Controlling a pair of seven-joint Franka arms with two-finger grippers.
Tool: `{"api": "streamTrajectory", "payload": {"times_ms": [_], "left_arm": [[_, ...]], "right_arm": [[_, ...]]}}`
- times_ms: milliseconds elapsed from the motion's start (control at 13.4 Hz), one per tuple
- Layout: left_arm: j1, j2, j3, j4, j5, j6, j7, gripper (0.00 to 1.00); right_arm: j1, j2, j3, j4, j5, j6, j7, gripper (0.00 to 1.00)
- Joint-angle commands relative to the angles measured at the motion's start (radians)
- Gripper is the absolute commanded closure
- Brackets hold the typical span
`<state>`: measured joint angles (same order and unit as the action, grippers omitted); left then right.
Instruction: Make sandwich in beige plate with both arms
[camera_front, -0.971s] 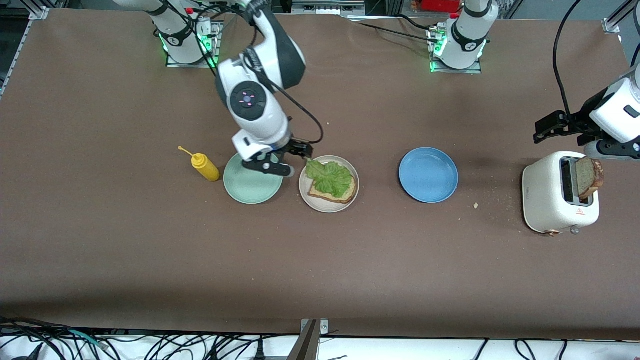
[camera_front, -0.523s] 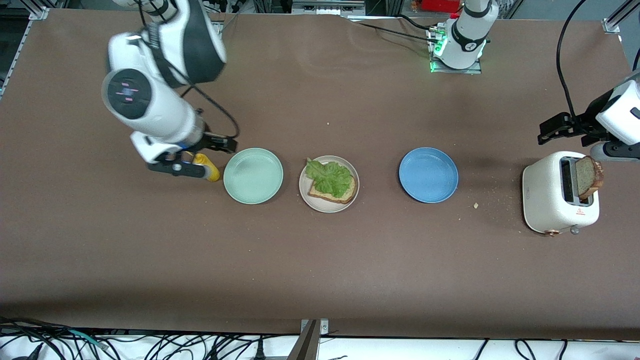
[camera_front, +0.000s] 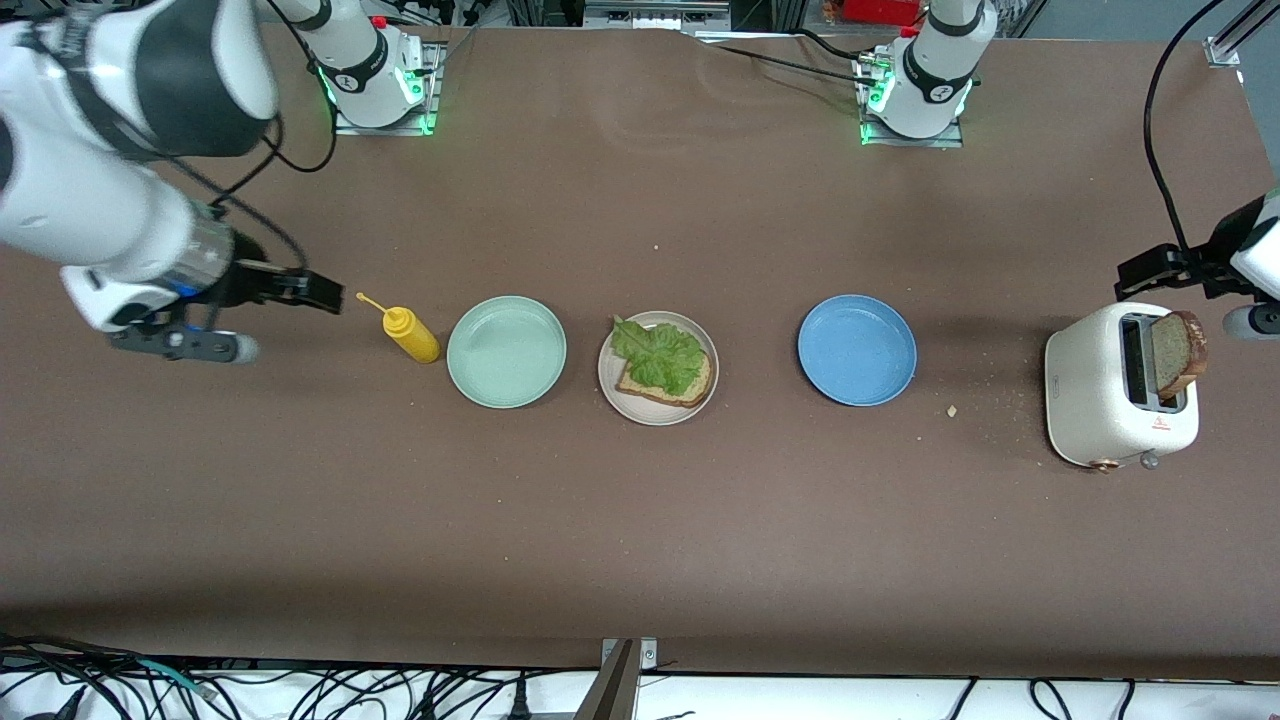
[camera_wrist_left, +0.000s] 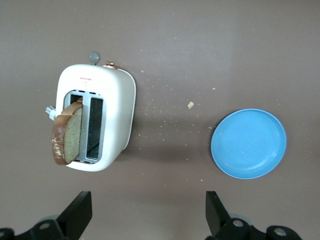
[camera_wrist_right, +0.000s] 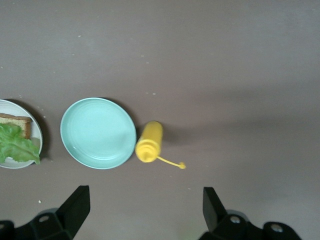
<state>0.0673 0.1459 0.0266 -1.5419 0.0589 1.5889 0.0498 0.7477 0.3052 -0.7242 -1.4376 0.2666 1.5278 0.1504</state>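
- I see the beige plate (camera_front: 657, 367) mid-table, between the green plate (camera_front: 506, 351) and the blue plate (camera_front: 857, 349)
- On it lies one bread slice (camera_front: 668, 384) with a lettuce leaf (camera_front: 659, 356) on top; the leaf's tip pokes over the rim at about 10 o'clock
- Second slice (camera_front: 1178, 352) stands tilted in the toaster (camera_front: 1120, 385) at the left arm's end
- My left gripper (camera_wrist_left: 147, 212) hangs over the table beside the toaster, fingers (camera_wrist_left: 79, 214) wide apart, holding nothing
- My right gripper (camera_wrist_right: 145, 210) hangs over bare table at the right arm's end, near the mustard bottle (camera_front: 410, 334), fingers (camera_wrist_right: 75, 206) apart, empty
- Bottle stands just beside the green plate, nozzle pointing away from it
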Motion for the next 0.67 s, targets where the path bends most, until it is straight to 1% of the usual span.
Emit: {"api": "streamTrajectory", "payload": {"times_ms": [0,75,149,224,299,374,448,523,598], "left_arm": [[0.074,0.034,-0.008,-0.006,0.025,0.046,0.097,0.0],[0.091,0.05,-0.008,-0.01,0.025,0.071,0.117,0.0],[0.115,0.061,-0.008,-0.024,0.025,0.103,0.142,0.0],[0.138,0.067,-0.008,-0.041,0.025,0.139,0.175,0.0],[0.15,0.069,-0.008,-0.056,0.025,0.16,0.189,0.0],[0.16,0.075,-0.008,-0.07,0.025,0.177,0.191,0.0],[0.167,0.077,-0.008,-0.093,0.025,0.207,0.191,0.0],[0.173,0.077,-0.007,-0.128,0.029,0.253,0.191,0.0],[0.186,0.078,-0.008,-0.156,0.029,0.288,0.196,0.0]], "right_arm": [[-0.202,-0.038,0.158,0.075,-0.026,-0.052,-0.02,0.0],[-0.275,-0.06,0.217,0.077,-0.042,-0.057,-0.02,0.0],[-0.335,-0.075,0.28,0.075,-0.094,-0.057,-0.02,0.0],[-0.391,-0.092,0.358,0.077,-0.168,-0.055,-0.02,0.0],[-0.45,-0.118,0.441,0.068,-0.219,-0.057,-0.019,0.0],[-0.532,-0.152,0.535,0.037,-0.23,-0.066,-0.014,0.0],[-0.621,-0.187,0.642,-0.01,-0.234,-0.066,-0.006,0.0],[-0.671,-0.221,0.692,-0.065,-0.234,-0.057,-0.005,0.0],[-0.676,-0.259,0.695,-0.12,-0.234,-0.043,-0.003,0.0]]}}
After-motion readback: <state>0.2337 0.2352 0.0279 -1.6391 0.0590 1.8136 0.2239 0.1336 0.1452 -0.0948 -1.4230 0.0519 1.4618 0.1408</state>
